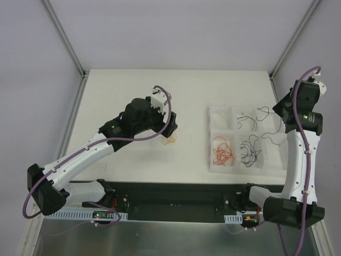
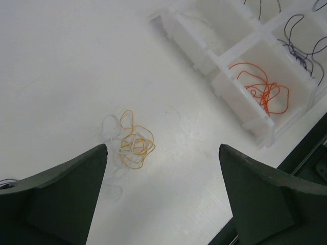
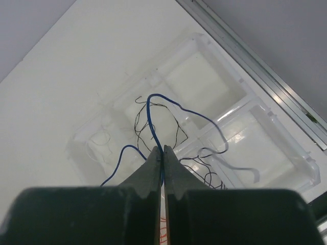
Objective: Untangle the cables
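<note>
A small tangle of orange-yellow and pale cables point(image 2: 135, 145) lies on the white table; it also shows in the top view point(image 1: 170, 141). My left gripper point(image 2: 163, 153) is open and empty, hovering above and just near of the tangle, and shows in the top view point(image 1: 170, 129). My right gripper point(image 3: 161, 150) is shut on a thin blue cable point(image 3: 149, 113) and holds it above the clear compartment tray point(image 3: 286, 135). Black cables point(image 3: 176, 125) lie in the tray below. In the top view the right gripper point(image 1: 279, 114) is at the tray's far right.
The clear tray point(image 1: 219, 166) has several compartments: orange-red cables point(image 1: 224, 152) at front left, black cables point(image 1: 250, 149) beside them, more dark strands point(image 1: 246, 120) behind. The tray point(image 2: 240, 120) and its orange-red cables point(image 2: 263, 91) show in the left wrist view. A black rail runs along the near table edge.
</note>
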Tool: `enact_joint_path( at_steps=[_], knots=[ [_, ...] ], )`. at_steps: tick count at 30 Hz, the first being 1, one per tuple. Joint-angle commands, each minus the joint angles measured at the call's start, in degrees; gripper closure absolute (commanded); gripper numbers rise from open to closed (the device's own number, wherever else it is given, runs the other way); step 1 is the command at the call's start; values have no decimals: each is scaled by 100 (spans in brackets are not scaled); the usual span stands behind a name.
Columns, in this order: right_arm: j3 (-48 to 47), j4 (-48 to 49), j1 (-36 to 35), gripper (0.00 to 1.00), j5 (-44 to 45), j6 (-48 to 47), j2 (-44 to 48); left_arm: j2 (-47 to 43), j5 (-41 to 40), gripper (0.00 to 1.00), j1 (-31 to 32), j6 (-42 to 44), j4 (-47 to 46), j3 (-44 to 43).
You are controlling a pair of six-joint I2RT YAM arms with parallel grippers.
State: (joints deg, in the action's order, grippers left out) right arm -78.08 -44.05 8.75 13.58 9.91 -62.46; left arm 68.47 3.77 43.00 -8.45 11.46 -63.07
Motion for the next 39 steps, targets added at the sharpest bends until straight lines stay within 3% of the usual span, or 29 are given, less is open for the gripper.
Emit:
enact_joint_path(
  at_steps=[1, 10, 19, 25, 31, 39],
  knots=[
    [-550, 63, 451, 99, -418, 292, -468, -465, -1298, 9, 401, 1081, 172, 470],
    [-208, 1012, 856, 99, -216, 2, -1136, -817, -1669, 8, 657, 1170, -4, 708],
    [47, 1346, 1076, 99, -549, 195, -1813, -730, -1994, 8, 674, 1328, -13, 743],
    [214, 1206, 1120, 99, -603, 231, -2147, -651, -2108, 8, 665, 1390, -21, 761],
    [127, 1074, 1172, 99, -85, 73, -2157, -589, -2144, 8, 665, 1416, -48, 778],
    [-831, 714, 1172, 99, -127, 10, -1911, -563, -2179, 8, 674, 1425, -56, 778]
  ],
)
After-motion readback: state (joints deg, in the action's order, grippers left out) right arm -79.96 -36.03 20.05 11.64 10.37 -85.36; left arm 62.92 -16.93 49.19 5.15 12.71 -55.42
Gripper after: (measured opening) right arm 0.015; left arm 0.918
